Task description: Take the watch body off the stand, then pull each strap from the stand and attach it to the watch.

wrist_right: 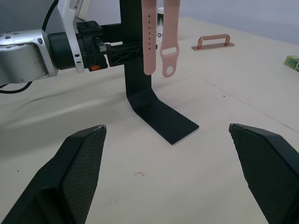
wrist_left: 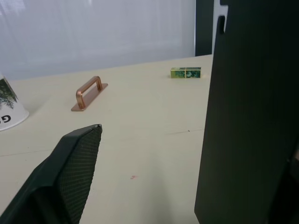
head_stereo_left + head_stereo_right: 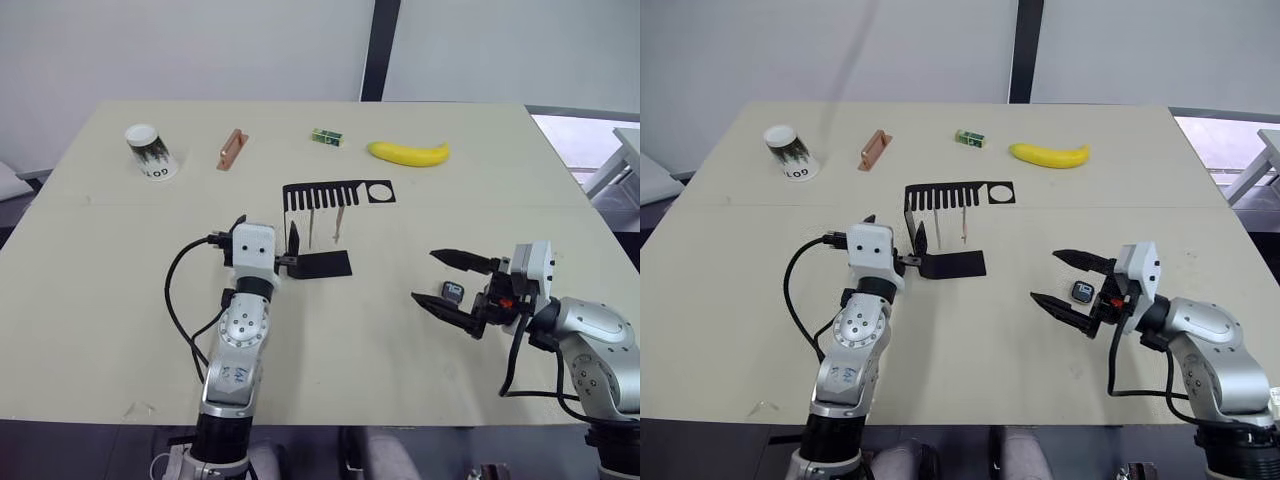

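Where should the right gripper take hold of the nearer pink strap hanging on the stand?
Probably the strap at its free lower end, coming from the open front over the stand base. It hangs flat and upright, so the right gripper fingers can close across its thin faces and pull down.

We see the stand [image 3: 322, 225], black bent sheet metal, standing near the middle of the table: its flat base lies toward the near edge, its back rises upright, and its comb-slotted top has a round hole at the end toward the right edge. From that top the two straps [image 1: 159, 35] hang side by side, thin, flat, salmon-pink, one with a row of small holes and the other ending in a loop-shaped opening; their lower ends hang free above the base. The watch body [image 3: 1084, 291], a small rounded-square case with a dark glossy screen and grey-silver rim, lies flat on the table, off the stand, well toward the right edge.
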Robot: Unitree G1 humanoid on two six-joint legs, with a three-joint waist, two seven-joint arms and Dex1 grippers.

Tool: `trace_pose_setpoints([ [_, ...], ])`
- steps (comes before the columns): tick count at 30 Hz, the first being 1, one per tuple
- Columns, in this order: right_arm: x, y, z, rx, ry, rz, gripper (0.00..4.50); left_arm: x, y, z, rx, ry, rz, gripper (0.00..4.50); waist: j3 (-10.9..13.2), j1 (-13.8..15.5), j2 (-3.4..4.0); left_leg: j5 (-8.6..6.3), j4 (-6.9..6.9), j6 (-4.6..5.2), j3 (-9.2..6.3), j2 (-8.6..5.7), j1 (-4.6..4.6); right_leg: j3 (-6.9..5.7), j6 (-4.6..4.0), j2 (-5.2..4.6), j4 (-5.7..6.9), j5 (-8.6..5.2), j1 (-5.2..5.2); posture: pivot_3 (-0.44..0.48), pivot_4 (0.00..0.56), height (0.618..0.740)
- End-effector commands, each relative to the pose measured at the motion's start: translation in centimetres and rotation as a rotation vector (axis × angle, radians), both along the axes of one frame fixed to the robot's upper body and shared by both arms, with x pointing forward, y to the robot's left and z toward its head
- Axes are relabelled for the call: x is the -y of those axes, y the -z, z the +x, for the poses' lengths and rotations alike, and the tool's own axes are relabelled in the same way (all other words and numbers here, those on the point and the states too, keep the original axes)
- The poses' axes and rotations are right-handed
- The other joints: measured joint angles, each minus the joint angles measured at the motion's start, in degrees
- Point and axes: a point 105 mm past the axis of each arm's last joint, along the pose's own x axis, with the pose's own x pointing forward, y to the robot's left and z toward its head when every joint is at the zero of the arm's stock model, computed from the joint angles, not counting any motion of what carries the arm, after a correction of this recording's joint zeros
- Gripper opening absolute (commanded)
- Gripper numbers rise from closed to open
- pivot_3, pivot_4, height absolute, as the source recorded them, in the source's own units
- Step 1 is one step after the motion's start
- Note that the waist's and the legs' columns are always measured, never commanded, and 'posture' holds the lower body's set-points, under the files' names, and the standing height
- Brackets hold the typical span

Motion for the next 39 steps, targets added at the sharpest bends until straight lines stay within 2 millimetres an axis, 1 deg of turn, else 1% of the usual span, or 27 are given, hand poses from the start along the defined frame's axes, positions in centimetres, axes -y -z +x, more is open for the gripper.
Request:
trace_pose_setpoints([
  [1, 0.2, -1.0, -0.2, 0.055, -0.010, -0.007, 4.50, 1.0, -1.0, -0.1, 0.036, 0.029, -0.002, 2.68, 0.0, -0.1, 0.00, 0.00, 0.00, 0.00, 0.00, 0.00, 0.00, 0.00, 0.00, 0.00, 0.00, 0.00, 0.00, 0.000, 0.150, 0.740],
  [2, 0.2, -1.0, -0.2, 0.056, -0.009, -0.007, 4.50, 1.1, -0.9, 0.0, 0.034, 0.036, -0.006, 2.14, 0.0, -0.1, 0.00, 0.00, 0.00, 0.00, 0.00, 0.01, 0.00, 0.00, 0.00, 0.00, 0.00, 0.00, 0.00, 0.000, 0.150, 0.740],
  [4, 0.2, -1.0, -0.1, 0.056, -0.009, -0.006, 4.50, 1.4, -1.0, 0.0, 0.036, 0.052, -0.009, 1.30, 0.0, -0.1, 0.00, 0.00, 0.00, 0.00, 0.00, 0.01, 0.00, 0.00, 0.00, 0.00, 0.00, 0.00, 0.00, 0.000, 0.150, 0.740],
  [5, 0.1, -1.0, -0.1, 0.056, -0.007, -0.006, 4.50, 1.7, -1.0, 0.0, 0.039, 0.062, -0.010, 0.70, 0.0, -0.1, 0.00, 0.00, 0.00, 0.00, 0.00, 0.01, 0.00, 0.00, 0.00, 0.00, 0.00, 0.00, 0.00, 0.000, 0.150, 0.740],
  [6, 0.1, -0.9, -0.1, 0.057, -0.006, -0.005, 4.50, 1.9, -1.1, 0.0, 0.048, 0.075, 0.002, 0.23, 0.0, -0.1, -0.01, 0.00, 0.00, 0.00, 0.00, 0.00, 0.00, 0.00, 0.00, 0.00, 0.00, 0.00, 0.00, 0.000, 0.150, 0.740],
  [7, 0.2, -0.9, -0.1, 0.057, -0.005, -0.005, 4.50, 2.1, -1.2, -0.1, 0.055, 0.089, 0.008, 0.05, 0.0, 0.0, -0.04, 0.00, 0.00, 0.00, 0.00, 0.00, 0.00, 0.00, 0.00, 0.00, 0.00, 0.00, 0.00, 0.000, 0.150, 0.740],
  [11, 0.2, -0.8, -0.2, 0.060, 0.001, -0.002, 4.50, 2.4, -1.4, -0.1, 0.068, 0.107, 0.026, 0.05, 0.0, -0.2, -0.07, 0.00, 0.00, -0.01, 0.00, 0.01, -0.01, -0.01, 0.00, 0.00, 0.00, 0.00, -0.01, 0.000, 0.150, 0.740],
  [18, -0.2, -0.6, -0.2, 0.064, 0.006, 0.025, 4.50, 1.8, -1.5, 0.4, 0.061, 0.079, 0.012, 0.05, 0.0, -0.1, -0.08, 0.01, -0.01, -0.01, 0.00, 0.01, -0.01, -0.01, 0.00, 0.00, 0.01, 0.00, -0.01, 0.000, 0.150, 0.740],
  [21, -1.3, -0.7, -0.3, 0.069, 0.007, 0.070, 4.50, 1.4, -1.7, 0.7, 0.065, 0.055, 0.002, 0.05, 0.0, -0.2, -0.08, 0.01, -0.01, -0.02, 0.00, 0.01, -0.01, -0.01, 0.00, 0.00, 0.01, 0.00, -0.01, 0.000, 0.150, 0.740],
  [26, -4.1, -1.1, -0.4, 0.091, 0.025, 0.170, 4.50, 0.4, -1.7, 1.1, 0.060, -0.005, -0.077, 0.05, 0.0, -0.3, -0.08, 0.02, -0.01, -0.04, 0.00, 0.03, -0.01, -0.01, 0.00, 0.01, 0.04, 0.00, -0.04, 0.000, 0.150, 0.740],
  [32, -6.7, -1.2, -0.7, 0.104, 0.038, 0.208, 4.50, 0.7, -2.7, 1.1, 0.089, 0.008, -0.070, 0.05, 0.0, -0.1, -0.09, 0.02, 0.00, -0.05, 0.00, 0.02, -0.11, -0.02, 0.00, -0.01, 0.05, 0.00, -0.15, 0.000, 0.150, 0.740],
  [35, -7.9, -1.9, -0.3, 0.118, 0.064, 0.240, 4.50, 0.8, -2.9, 1.1, 0.092, 0.016, -0.049, 0.05, 0.0, -0.1, -0.10, 0.02, 0.00, -0.05, 0.01, 0.01, -0.11, -0.03, 0.00, -0.01, 0.05, 0.00, -0.15, 0.000, 0.150, 0.740],
  [39, -9.3, -2.5, 0.7, 0.103, 0.131, 0.261, 4.50, 0.7, -2.4, 1.4, 0.077, 0.013, -0.039, 0.05, 0.0, -0.3, -0.10, 0.04, 0.01, -0.07, 0.03, 0.02, -0.15, -0.01, -0.01, -0.01, 0.12, 0.00, -0.27, 0.000, 0.150, 0.740],
])
